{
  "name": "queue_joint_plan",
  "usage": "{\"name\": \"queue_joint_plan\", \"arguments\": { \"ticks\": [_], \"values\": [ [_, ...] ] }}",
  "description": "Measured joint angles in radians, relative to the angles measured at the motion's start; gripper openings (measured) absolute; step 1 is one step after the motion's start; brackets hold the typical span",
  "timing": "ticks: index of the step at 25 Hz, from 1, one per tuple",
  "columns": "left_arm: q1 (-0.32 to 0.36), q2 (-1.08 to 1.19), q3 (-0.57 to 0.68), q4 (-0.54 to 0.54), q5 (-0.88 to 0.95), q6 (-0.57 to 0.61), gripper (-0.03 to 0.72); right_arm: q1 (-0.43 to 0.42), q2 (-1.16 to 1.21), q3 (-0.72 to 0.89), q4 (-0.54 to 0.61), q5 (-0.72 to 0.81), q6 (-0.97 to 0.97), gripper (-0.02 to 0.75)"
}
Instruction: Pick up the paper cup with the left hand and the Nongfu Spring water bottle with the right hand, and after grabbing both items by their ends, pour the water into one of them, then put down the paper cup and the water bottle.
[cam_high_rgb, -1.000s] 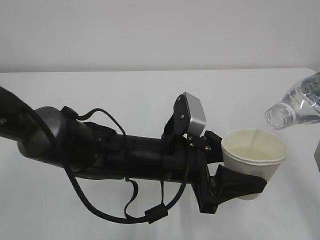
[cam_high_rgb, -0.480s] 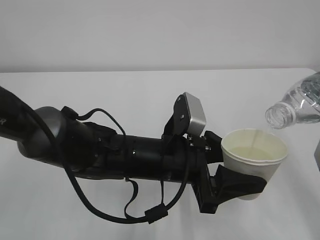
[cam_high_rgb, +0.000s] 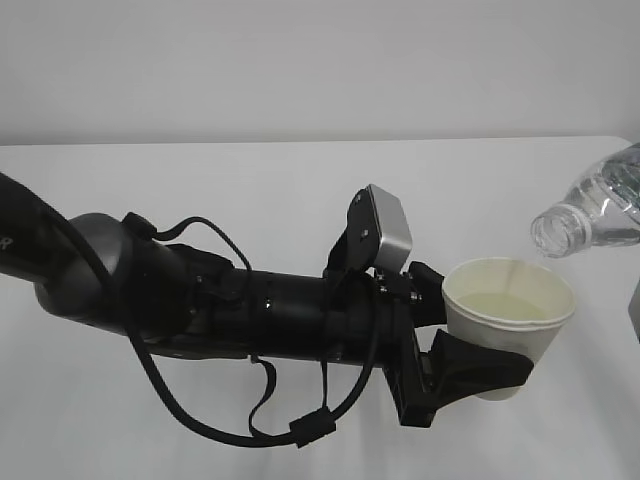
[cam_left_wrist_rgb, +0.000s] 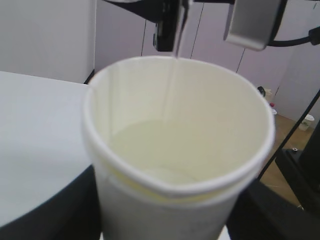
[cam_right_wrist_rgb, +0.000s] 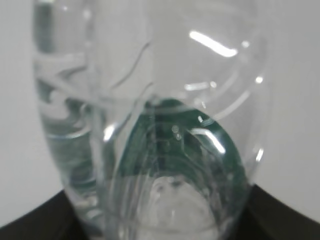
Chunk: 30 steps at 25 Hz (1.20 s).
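The white paper cup (cam_high_rgb: 512, 335) hangs above the table with my left gripper (cam_high_rgb: 482, 332) shut on its lower wall, black fingers (cam_high_rgb: 478, 368) on both sides. It stands upright and holds pale water (cam_left_wrist_rgb: 150, 147). The Nongfu Spring water bottle (cam_high_rgb: 592, 208) is tilted, its open mouth just above the cup's far right rim. A thin stream of water (cam_left_wrist_rgb: 173, 75) falls from it into the cup. In the right wrist view the clear bottle (cam_right_wrist_rgb: 150, 125) with its green label fills the frame. My right gripper (cam_right_wrist_rgb: 160, 227) is shut on the bottle's base, and only dark finger edges show at the bottom corners.
The white table (cam_high_rgb: 250, 190) runs back to a plain wall. My left arm (cam_high_rgb: 200, 300), with its cables and silver-grey box (cam_high_rgb: 388, 242), lies across the middle. A grey edge (cam_high_rgb: 635, 310) shows at the right border.
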<state>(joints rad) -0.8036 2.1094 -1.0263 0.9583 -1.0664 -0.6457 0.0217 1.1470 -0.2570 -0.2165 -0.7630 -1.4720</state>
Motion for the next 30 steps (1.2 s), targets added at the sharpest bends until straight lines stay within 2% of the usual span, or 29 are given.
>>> {"name": "queue_joint_plan", "arguments": {
  "ticks": [30],
  "values": [
    [0.000, 0.000, 0.000, 0.000, 0.000, 0.000, 0.481, 0.000, 0.000, 0.000, 0.000, -0.004, 0.000, 0.447]
  ]
}}
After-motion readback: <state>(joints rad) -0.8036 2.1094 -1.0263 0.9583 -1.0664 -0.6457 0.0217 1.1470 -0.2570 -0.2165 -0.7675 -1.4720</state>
